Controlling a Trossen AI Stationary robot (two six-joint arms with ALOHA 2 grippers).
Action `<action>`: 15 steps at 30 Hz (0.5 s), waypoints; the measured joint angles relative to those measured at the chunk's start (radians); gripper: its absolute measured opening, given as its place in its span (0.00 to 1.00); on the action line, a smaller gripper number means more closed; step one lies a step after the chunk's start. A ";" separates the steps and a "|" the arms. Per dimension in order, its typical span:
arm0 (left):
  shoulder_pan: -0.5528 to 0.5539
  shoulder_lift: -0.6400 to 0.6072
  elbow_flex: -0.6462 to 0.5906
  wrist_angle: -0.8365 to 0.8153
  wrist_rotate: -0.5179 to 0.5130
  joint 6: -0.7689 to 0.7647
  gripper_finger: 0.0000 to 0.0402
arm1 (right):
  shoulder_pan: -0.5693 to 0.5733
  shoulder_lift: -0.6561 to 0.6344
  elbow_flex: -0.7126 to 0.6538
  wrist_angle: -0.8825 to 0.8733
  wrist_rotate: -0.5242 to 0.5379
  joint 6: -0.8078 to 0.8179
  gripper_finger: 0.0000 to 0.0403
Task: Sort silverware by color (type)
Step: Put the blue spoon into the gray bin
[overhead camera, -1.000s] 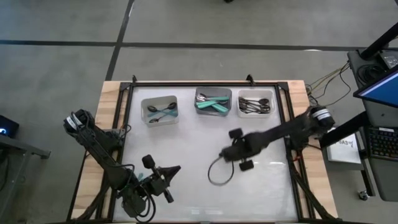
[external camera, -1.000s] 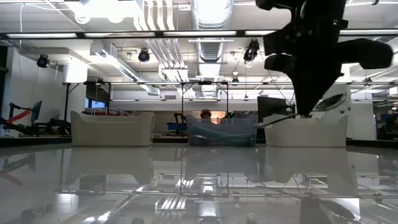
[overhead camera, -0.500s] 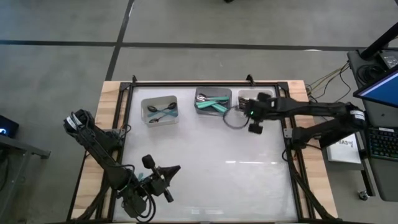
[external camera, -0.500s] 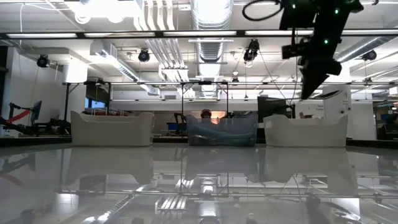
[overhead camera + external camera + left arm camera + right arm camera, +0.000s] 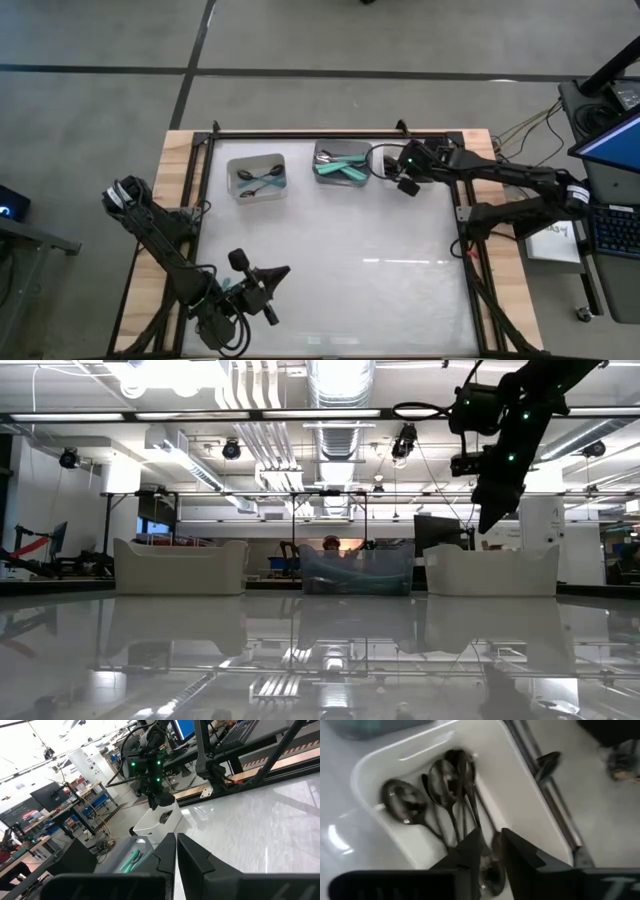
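Two white bins and a grey middle one stand along the table's far edge. The left bin (image 5: 257, 177) holds dark spoons with blue-teal handles, the middle bin (image 5: 343, 163) teal-handled spoons. The right bin (image 5: 380, 775) holds several black spoons (image 5: 445, 780), lying on its floor. My right gripper (image 5: 405, 172) (image 5: 491, 845) hangs above this right bin, fingers pointing down, opening above the black spoons. My left gripper (image 5: 272, 278) (image 5: 176, 845) is shut and waits near the table's near-left part. My right gripper holds no spoon between its two fingers, coming from above over the right bin.
A dark spoon-shaped thing (image 5: 547, 765) lies beyond the right bin's outer wall, by the table's black frame rail (image 5: 462, 190). The white tabletop (image 5: 330, 260) stretches between the bins and the left arm. Room clutter and desks lie beyond the table.
My right gripper has travelled from the table's middle toward the far edge and somewhat right, rising as it went. It now stands over the right bin. In the last half second it moved only slightly.
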 joint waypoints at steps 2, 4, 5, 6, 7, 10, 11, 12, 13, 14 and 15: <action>0.000 0.000 0.000 0.000 0.000 -0.008 0.00 | 0.000 0.004 0.002 0.004 0.020 -0.015 0.21; 0.000 0.000 0.000 -0.001 0.000 -0.014 0.00 | 0.000 0.004 0.003 0.004 0.014 0.003 0.25; 0.000 0.000 0.000 -0.001 0.000 -0.016 0.00 | 0.002 0.002 0.003 0.004 -0.002 0.024 0.27; 0.000 0.000 0.000 -0.001 0.001 -0.020 0.00 | 0.005 0.001 0.004 0.004 -0.030 0.055 0.28; 0.000 0.000 0.000 -0.001 0.001 -0.028 0.00 | 0.008 0.001 0.004 0.004 -0.069 0.090 0.29; 0.000 0.000 -0.001 -0.017 0.023 -0.072 0.00 | 0.010 0.003 0.004 0.004 -0.234 0.186 0.32; 0.000 0.000 -0.001 -0.024 0.043 -0.086 0.00 | 0.010 0.003 0.004 0.004 -0.286 0.211 0.32; 0.000 0.000 -0.001 -0.032 0.066 -0.103 0.00 | 0.010 0.004 0.004 0.003 -0.332 0.232 0.32; 0.000 0.000 -0.001 -0.043 0.092 -0.122 0.00 | 0.011 0.004 0.004 0.003 -0.371 0.246 0.32; 0.000 0.000 -0.001 -0.056 0.118 -0.143 0.00 | 0.018 0.004 0.004 0.003 -0.398 0.264 0.32; 0.000 0.000 -0.001 -0.073 0.140 -0.168 0.00 | 0.027 0.002 0.004 0.003 -0.418 0.269 0.32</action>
